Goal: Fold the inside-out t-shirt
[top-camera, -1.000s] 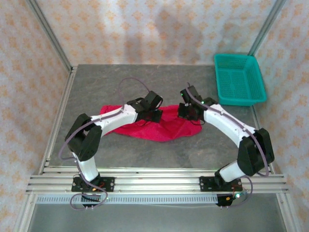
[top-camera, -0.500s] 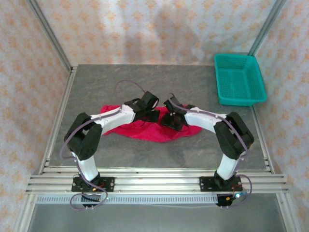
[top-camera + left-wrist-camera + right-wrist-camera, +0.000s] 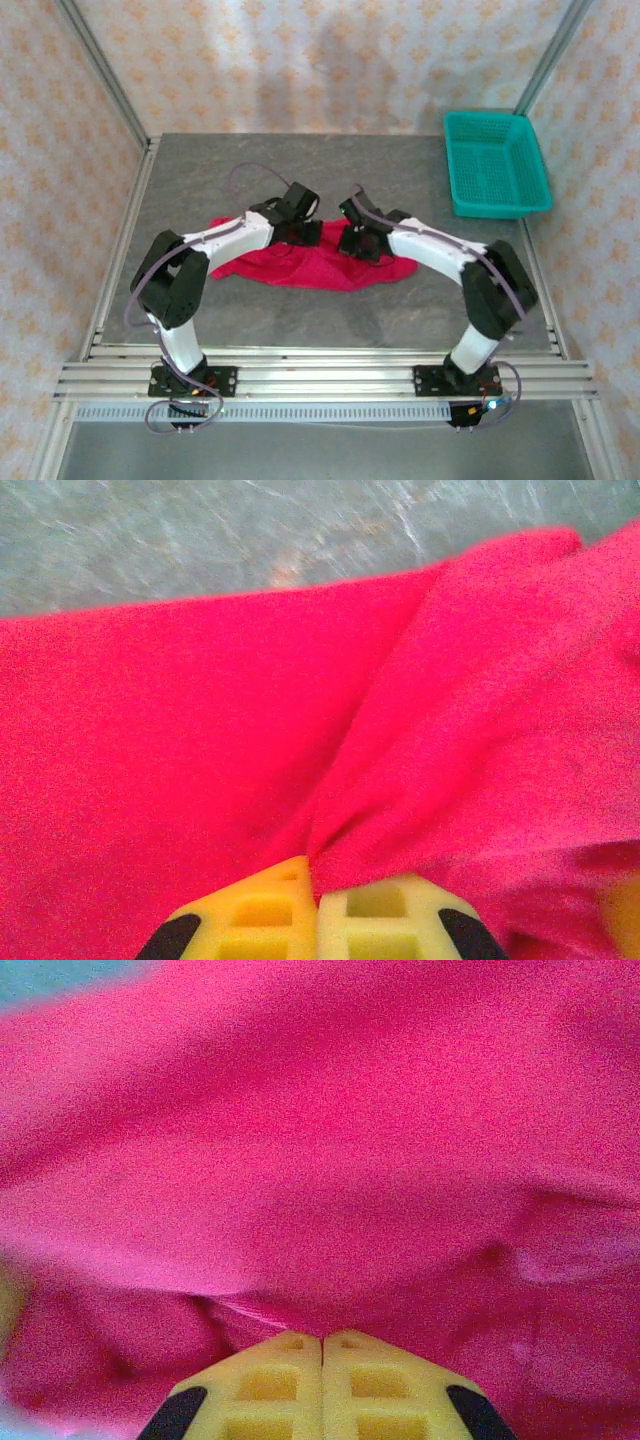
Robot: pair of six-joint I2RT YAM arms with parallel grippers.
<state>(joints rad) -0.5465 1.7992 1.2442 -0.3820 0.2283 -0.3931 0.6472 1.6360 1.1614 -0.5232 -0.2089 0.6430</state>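
A robot test cell in a lab: a grey stone-look bench (image 3: 200, 180) boxed in by patterned cloth walls (image 3: 300, 60) on aluminium posts (image 3: 100, 70), with two robot arms (image 3: 430, 245) bolted to an aluminium rail (image 3: 320, 375) at 6 o'clock.

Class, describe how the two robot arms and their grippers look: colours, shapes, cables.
The left arm and right arm have white tubular links with bulky black joints and thin grey looping cables. The left gripper and right gripper have yellow fingers moulded with square recesses, with black patches at the outer corners.
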